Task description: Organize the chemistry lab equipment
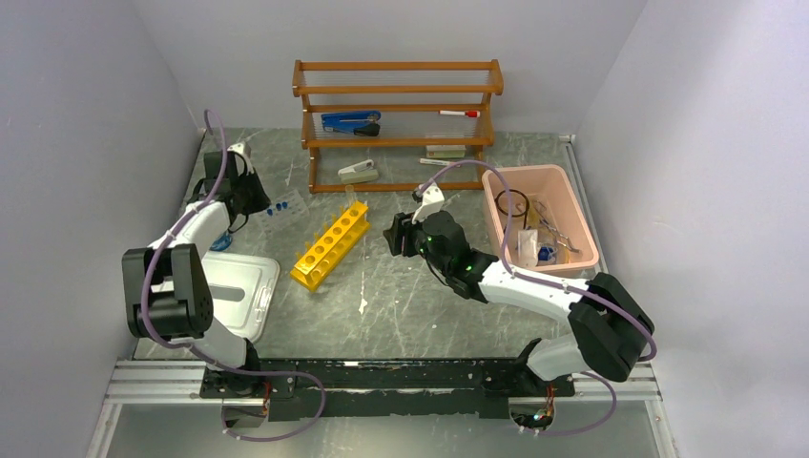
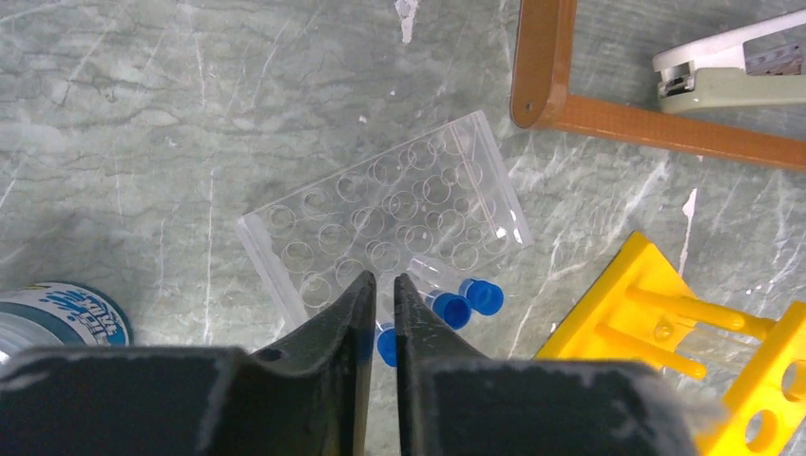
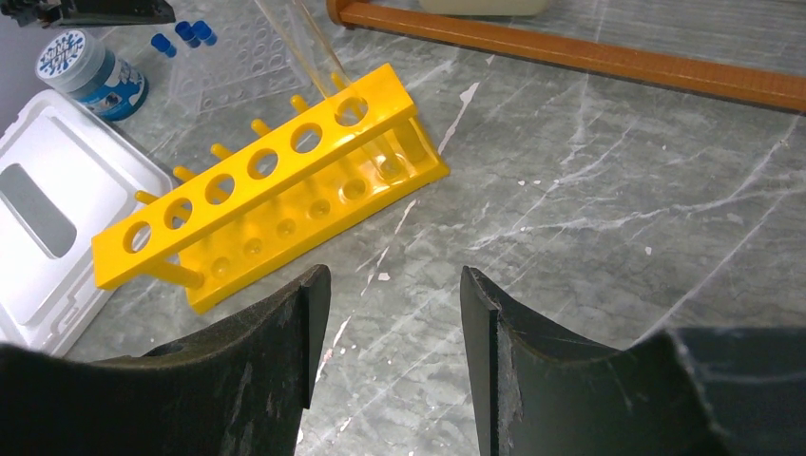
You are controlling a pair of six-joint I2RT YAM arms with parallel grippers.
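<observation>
Grey marbled surface point(image 1: 410, 296) carries the yellow test-tube rack point(image 1: 331, 244) left of centre. My right claw point(image 3: 394, 277) hangs near it, fingers apart, empty. My left claw point(image 2: 382, 285), nearly together, sits by a clear well plate point(image 2: 380, 214), over the blue-capped tubes point(image 2: 470, 302) at its edge.

LAYOUT | shelf rack point(image 1: 396, 124) is standing at the back centre of the bench point(image 1: 429, 305) | test-tube rack point(image 1: 331, 245) is standing before it, slightly left | well plate point(image 2: 380, 214) is lying left of that rack, capped tubes point(image 2: 466, 302) lying at its edge | jar point(image 2: 57, 309) and lid point(image 1: 238, 296) are sitting nearer, far left | tub point(image 1: 582, 224) is sitting at the right, holding small items point(image 1: 534, 239)
</observation>
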